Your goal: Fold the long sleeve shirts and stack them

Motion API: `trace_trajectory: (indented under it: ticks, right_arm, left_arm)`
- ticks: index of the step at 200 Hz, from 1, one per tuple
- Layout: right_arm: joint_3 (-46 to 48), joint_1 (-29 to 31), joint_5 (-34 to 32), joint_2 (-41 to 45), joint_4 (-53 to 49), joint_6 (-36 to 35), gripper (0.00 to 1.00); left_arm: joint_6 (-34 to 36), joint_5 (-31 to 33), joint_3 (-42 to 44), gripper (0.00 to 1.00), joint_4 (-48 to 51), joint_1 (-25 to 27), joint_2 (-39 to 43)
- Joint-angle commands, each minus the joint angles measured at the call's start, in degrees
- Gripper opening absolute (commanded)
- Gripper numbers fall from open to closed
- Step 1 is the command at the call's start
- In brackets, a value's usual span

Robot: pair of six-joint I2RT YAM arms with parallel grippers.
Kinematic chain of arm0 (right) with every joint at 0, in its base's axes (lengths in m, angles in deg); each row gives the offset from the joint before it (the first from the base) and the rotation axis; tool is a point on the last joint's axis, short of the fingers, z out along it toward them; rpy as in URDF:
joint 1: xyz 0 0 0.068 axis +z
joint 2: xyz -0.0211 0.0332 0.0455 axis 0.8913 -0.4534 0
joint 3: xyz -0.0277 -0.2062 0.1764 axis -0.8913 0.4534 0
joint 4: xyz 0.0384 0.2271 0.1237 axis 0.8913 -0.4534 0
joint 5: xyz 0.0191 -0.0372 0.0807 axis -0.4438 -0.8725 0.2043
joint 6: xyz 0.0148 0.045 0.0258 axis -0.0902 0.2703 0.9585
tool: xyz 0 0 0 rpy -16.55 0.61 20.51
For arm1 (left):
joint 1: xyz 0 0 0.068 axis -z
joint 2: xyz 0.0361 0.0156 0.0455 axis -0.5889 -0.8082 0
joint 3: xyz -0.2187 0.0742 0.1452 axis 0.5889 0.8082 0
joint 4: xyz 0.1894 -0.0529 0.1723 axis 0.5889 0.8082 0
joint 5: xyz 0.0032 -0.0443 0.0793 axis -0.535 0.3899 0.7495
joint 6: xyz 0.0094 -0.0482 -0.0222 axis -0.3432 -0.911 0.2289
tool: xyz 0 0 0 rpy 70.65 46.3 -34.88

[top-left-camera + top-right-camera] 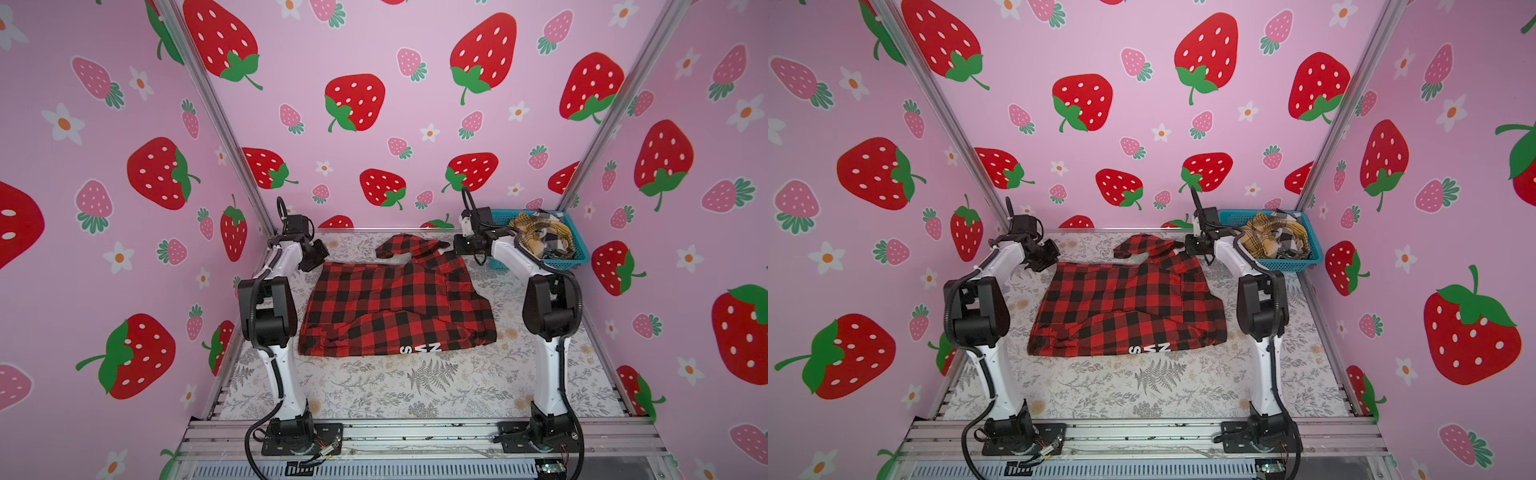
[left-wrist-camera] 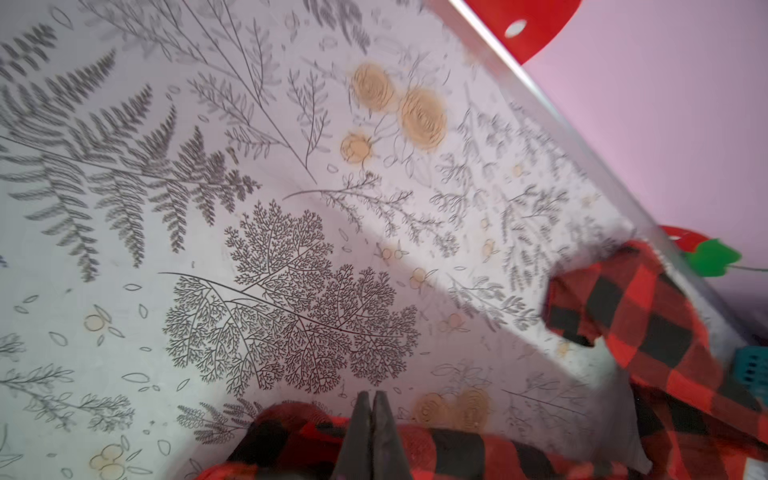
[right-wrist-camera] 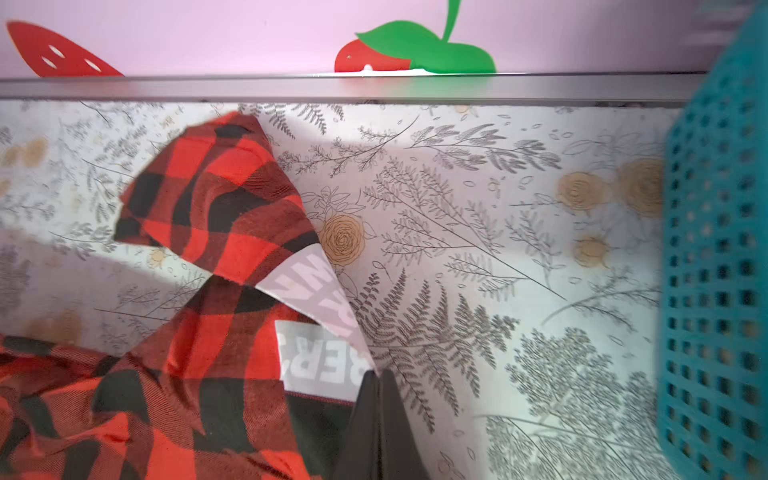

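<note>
One of the long sleeve shirts (image 1: 395, 307), red-and-black buffalo check, lies spread on the table in both top views, with white block letters (image 1: 419, 349) at its near edge. A sleeve (image 1: 399, 245) curls at the far side. My left gripper (image 1: 319, 257) sits at the shirt's far left corner. In the left wrist view its fingers (image 2: 372, 399) are pressed together with plaid cloth bunched around them. My right gripper (image 1: 456, 245) is at the far right corner. Its jaws (image 3: 378, 376) pinch the cloth edge beside the white lettered patch (image 3: 320, 361).
A teal basket (image 1: 579, 251) stands at the back right corner, holding a yellow plaid and a black-and-white checked garment (image 1: 540, 237). It is close beside my right arm. The fern-print table (image 1: 374, 390) ends at a metal rail (image 3: 374, 89) along the back wall.
</note>
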Motion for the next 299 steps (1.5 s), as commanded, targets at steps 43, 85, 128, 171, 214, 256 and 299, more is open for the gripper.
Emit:
trace_trajectory:
  ticks: [43,85,128,171,214,256,299]
  right_arm:
    - [14.6,0.1,12.8,9.5,9.5,7.9,0.00]
    - [29.8,0.7,14.7,20.2,16.2,11.7,0.00]
    - [37.6,0.7,11.5,28.0,16.9,12.6,0.00]
    - [45.1,1.3,12.8,29.4,18.4,12.1,0.00]
    - [51.9,1.5,10.9,27.6,22.6,13.3,0.00]
    - [51.2,1.5,9.6,24.9,22.1,13.3,0.00]
    - [49.9,1.0,8.1,25.1,20.9,13.4,0.00]
  left_arm:
    - [-6.9,-4.6,12.4,0.00,-8.3,-2.3,7.5]
    - [-7.7,-5.8,20.1,0.00,-9.6,-2.9,13.1]
    - [-9.7,-2.3,30.4,0.00,-10.7,-4.7,20.4]
    - [-8.3,-3.7,35.5,0.00,-10.7,-6.1,21.0]
    - [-10.6,-4.9,41.3,0.00,-13.5,-6.2,20.4]
    - [-12.8,-3.7,44.0,0.00,-13.3,-6.2,24.7]
    - [-12.9,-2.6,43.2,0.00,-9.0,-6.2,30.1]
